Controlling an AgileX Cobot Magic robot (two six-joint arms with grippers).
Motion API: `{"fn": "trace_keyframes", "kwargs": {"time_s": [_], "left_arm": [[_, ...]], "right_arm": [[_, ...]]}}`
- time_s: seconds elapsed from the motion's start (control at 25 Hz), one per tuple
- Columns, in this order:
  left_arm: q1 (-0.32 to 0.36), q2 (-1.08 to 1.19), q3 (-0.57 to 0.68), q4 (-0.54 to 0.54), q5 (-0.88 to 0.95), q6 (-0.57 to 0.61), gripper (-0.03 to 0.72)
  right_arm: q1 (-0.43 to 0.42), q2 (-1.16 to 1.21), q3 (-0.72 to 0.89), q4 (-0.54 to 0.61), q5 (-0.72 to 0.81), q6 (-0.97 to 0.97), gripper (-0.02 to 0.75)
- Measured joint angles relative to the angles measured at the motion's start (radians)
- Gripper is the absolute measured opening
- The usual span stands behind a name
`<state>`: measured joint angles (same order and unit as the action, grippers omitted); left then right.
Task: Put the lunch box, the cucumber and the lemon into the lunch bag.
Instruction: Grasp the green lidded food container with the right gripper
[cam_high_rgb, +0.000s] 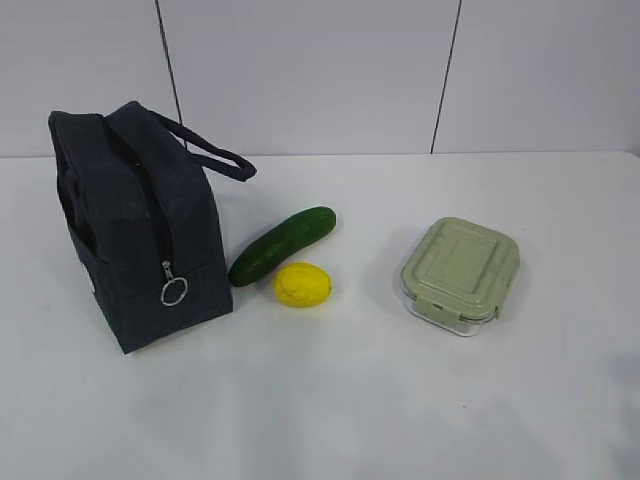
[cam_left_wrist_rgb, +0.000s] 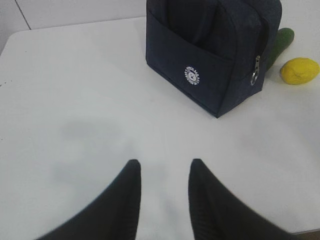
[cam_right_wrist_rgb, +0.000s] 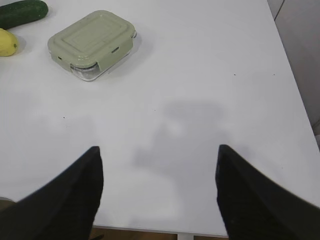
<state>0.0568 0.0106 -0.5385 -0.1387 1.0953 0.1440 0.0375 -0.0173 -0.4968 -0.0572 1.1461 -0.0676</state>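
The navy lunch bag (cam_high_rgb: 135, 225) stands upright at the left, zipper open, its silver ring pull (cam_high_rgb: 173, 291) hanging on the front. Beside it lie the dark green cucumber (cam_high_rgb: 282, 244) and the yellow lemon (cam_high_rgb: 303, 285). The lunch box (cam_high_rgb: 461, 273), glass with a sage-green lid, sits to the right. No arm appears in the exterior view. My left gripper (cam_left_wrist_rgb: 164, 165) hovers open and empty over bare table, short of the lunch bag (cam_left_wrist_rgb: 212, 50). My right gripper (cam_right_wrist_rgb: 159, 150) stands wide open and empty near the table's front edge, well back from the lunch box (cam_right_wrist_rgb: 92, 44).
The white table (cam_high_rgb: 400, 400) ends against a pale panelled wall. In the right wrist view the table's front edge (cam_right_wrist_rgb: 190, 232) and right edge show. The cucumber (cam_left_wrist_rgb: 280, 44) and lemon (cam_left_wrist_rgb: 299, 70) lie right of the bag in the left wrist view.
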Motion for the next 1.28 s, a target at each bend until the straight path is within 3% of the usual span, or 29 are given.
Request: {"fn": "trace_keyframes", "kwargs": {"time_s": [0.44,1.28], "left_arm": [[0.0,0.0,0.0,0.0,0.0,0.0,0.235],[0.0,0.0,0.0,0.0,0.0,0.0,0.235]], "right_arm": [[0.0,0.016,-0.022,0.002,-0.017,0.023,0.534],[0.0,0.438,-0.122,0.007,-0.335,0.026,0.534]]}}
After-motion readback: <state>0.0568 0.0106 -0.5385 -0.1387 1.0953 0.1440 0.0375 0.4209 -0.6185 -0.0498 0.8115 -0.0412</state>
